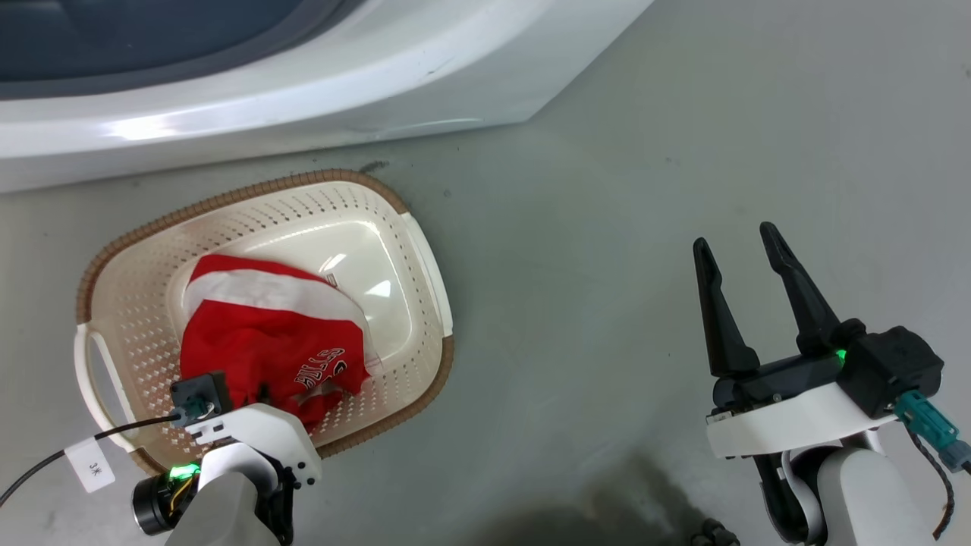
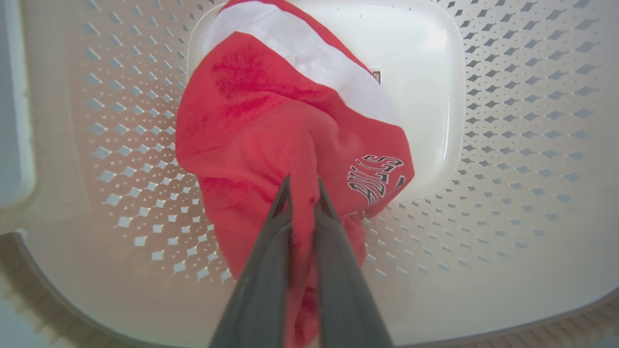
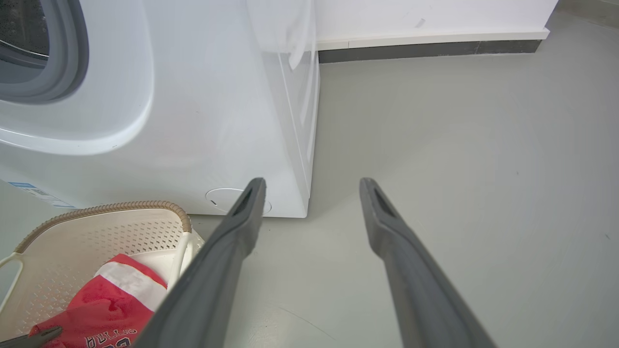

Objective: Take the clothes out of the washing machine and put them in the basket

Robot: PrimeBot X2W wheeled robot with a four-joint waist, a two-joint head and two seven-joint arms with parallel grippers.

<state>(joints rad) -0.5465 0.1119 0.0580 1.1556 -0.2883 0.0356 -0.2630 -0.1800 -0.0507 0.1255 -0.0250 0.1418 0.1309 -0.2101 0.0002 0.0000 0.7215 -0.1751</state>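
A red-and-white jersey with printed lettering [image 1: 273, 334] [image 2: 290, 121] [image 3: 106, 309], one of the clothes, lies inside the cream basket [image 1: 136, 303] [image 2: 508, 121] [image 3: 96, 232] on the floor. My left gripper [image 2: 302, 186] reaches down into the basket, shut on a fold of the jersey's red cloth. My right gripper [image 1: 736, 246] [image 3: 312, 186] hovers open over bare floor to the right of the basket, holding nothing. The white washing machine [image 1: 303, 91] [image 3: 203, 121] stands just behind the basket; its grey-rimmed porthole [image 3: 53, 58] shows in the right wrist view.
Grey floor [image 1: 645, 189] spreads to the right of the basket and the machine. A dark skirting strip [image 3: 425, 50] runs along the far wall. A labelled cable [image 1: 91, 462] trails from my left wrist.
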